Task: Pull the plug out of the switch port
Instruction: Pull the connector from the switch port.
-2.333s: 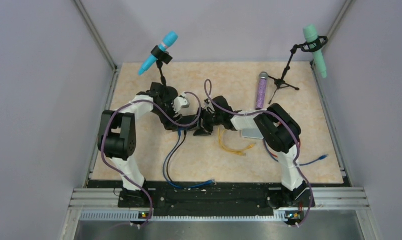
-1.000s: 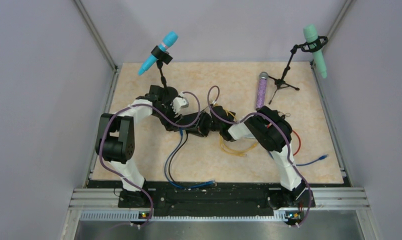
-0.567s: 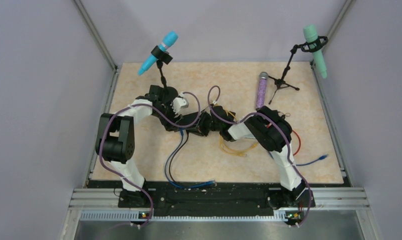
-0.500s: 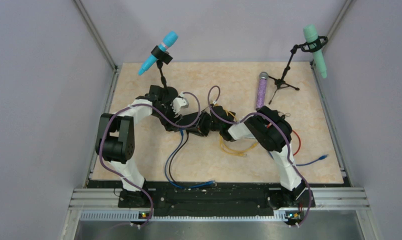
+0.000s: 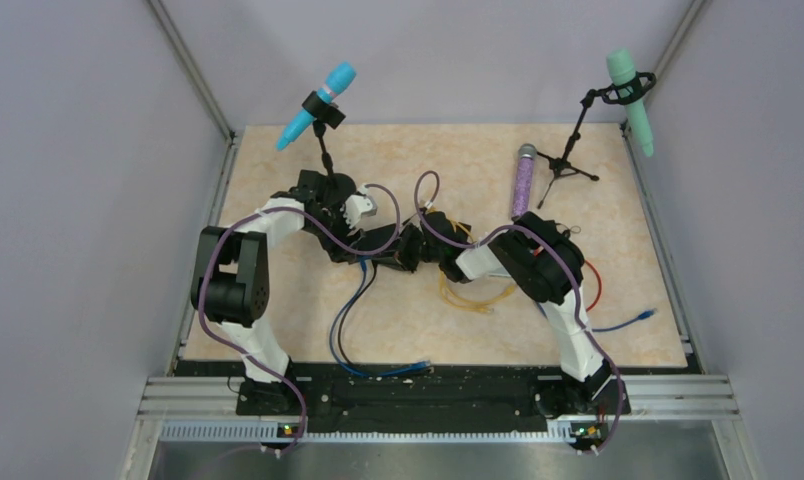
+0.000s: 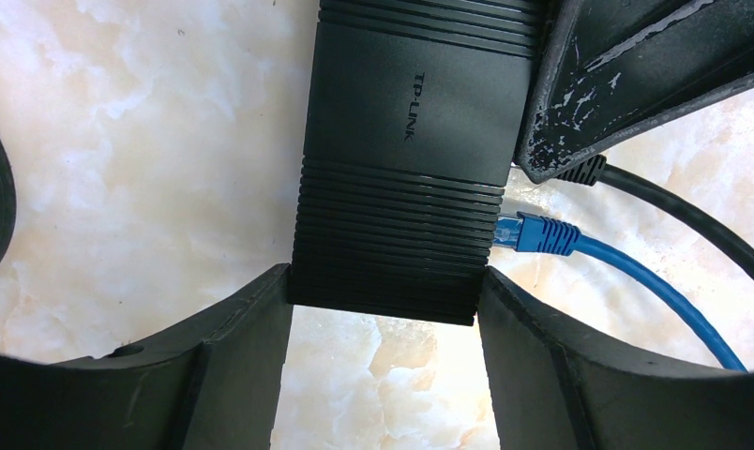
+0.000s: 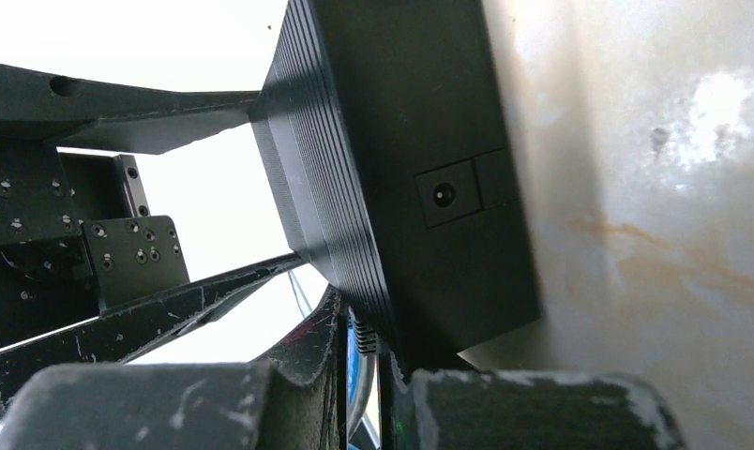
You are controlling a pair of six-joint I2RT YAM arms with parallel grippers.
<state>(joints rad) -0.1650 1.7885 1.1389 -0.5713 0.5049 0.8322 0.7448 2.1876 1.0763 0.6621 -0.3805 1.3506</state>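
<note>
From above, the two arms meet nose to nose in the middle of the marbled beige worktop (image 5: 578,200). Their wrists hide what lies between them. Only a loose yellow cable (image 5: 473,296) and a blue and a black cable (image 5: 403,369) trailing toward the near edge show clearly there.

The left wrist camera fills the gap. The flat black rectangular switch (image 6: 406,141) lies flat on the worktop, and the left end effector (image 6: 384,292) clamps one end of it, a finger pressed against each long side. A blue plug (image 6: 531,232) sits in a socket on the switch's edge. Just beside it, the black cable plug (image 6: 580,172) is mostly covered by a finger of the right arm.

The right wrist camera shows the right end effector (image 7: 362,342) closed on that black cable plug. It also shows a round power socket (image 7: 445,194) on the switch, which the left wrist view does not catch.
</note>
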